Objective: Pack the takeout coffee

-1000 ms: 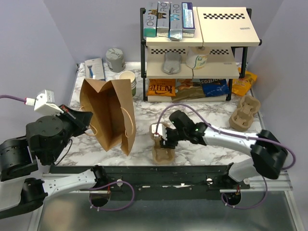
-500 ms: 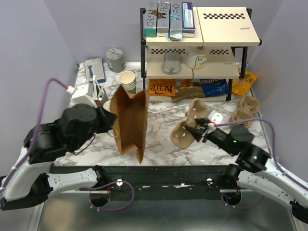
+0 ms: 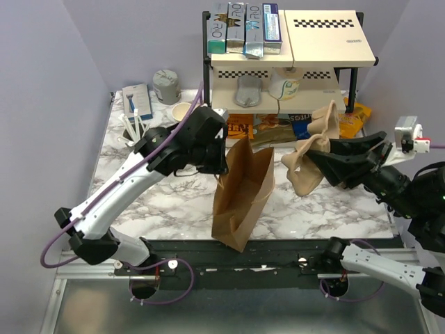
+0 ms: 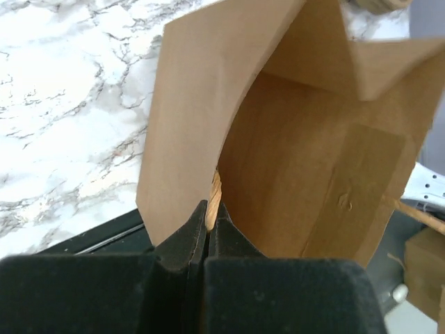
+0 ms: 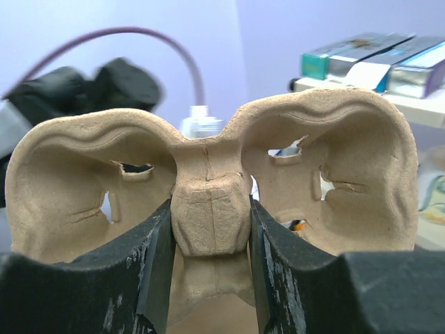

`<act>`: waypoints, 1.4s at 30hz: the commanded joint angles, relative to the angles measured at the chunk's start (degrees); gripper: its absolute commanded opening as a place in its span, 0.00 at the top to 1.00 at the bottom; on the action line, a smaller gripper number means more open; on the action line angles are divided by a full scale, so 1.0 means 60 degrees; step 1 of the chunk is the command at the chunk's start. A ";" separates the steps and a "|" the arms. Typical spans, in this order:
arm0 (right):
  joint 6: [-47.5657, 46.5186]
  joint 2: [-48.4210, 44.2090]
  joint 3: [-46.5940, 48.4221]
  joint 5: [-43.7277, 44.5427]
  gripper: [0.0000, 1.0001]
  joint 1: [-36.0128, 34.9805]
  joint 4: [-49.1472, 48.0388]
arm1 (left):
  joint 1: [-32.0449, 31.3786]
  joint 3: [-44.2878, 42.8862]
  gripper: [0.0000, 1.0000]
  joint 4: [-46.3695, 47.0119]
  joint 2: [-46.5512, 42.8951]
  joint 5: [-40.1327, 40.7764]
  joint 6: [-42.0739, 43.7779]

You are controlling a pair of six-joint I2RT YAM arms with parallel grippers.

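Nearest, at the middle of the table's near edge, a brown paper bag [image 3: 240,198] hangs open-mouthed and a little tilted. Its bottom corner shows over the dark front rail, and whether it touches anything cannot be told. The left end effector [image 3: 217,165] is clenched on the bag's upper left rim. In the left wrist view its fingers [image 4: 182,240] are pressed together on the paper edge, with a strand of the twine handle [image 4: 214,198] caught between them. That view also looks down into the bag, where only bare brown paper shows.

To the right, slightly farther back, the right end effector [image 3: 316,152] grasps a moulded cardboard cup carrier [image 3: 306,170] and holds it in the air, right of the bag's mouth and apart from it. In the right wrist view the two fingers [image 5: 156,257] squeeze the carrier's raised centre ridge, with one cup well on each side.

The marble table [image 3: 174,209] lies beneath both arms. Farther back on the left are some white sticks [image 3: 135,124] and a stack of lidless cups [image 3: 182,110] just behind the left arm.

At the far side stands a shelf rack [image 3: 207,69] with snack bags [image 3: 240,126] under it. A clear plastic tub with a printed label stands upright on the rack's middle shelf, well apart from both end effectors. Boxes [image 3: 243,28] stand on the top shelf.
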State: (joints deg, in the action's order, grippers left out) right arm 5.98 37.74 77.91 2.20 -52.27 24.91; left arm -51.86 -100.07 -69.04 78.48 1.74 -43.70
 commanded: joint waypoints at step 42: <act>0.3530 0.3174 0.0449 -0.3852 0.55 0.0303 -0.1207 | 0.0776 0.3685 0.08 0.4196 -0.2738 -0.0643 0.1205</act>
State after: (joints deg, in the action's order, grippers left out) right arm 24.01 57.36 82.81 -18.85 -51.46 21.02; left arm -46.96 -77.10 -46.72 62.37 -7.27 -34.39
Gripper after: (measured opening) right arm 0.494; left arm 0.960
